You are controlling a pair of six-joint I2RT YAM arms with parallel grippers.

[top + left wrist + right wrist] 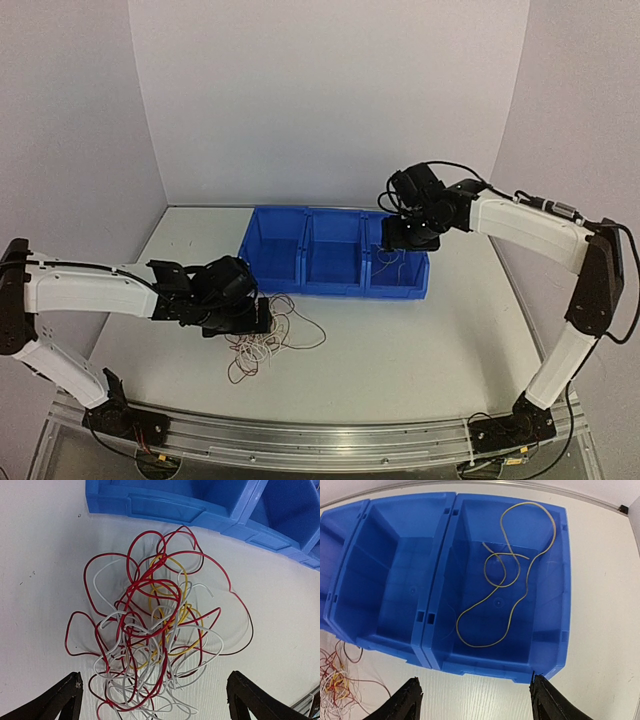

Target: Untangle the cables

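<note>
Your L gripper (155,677): fingers wide apart, tangled cables (150,625) right under it. R gripper (475,681): apart too, yellow cable (512,580) in bin (560,605) below.

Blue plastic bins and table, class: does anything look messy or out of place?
Yes: thin red, white and yellow wires lie knotted in a heap on the white table before the blue plastic bins, loops crossing everywhere.

Bare table (40,555) flanks the cables (155,645); the blue bins (150,502) block the far side.
</note>
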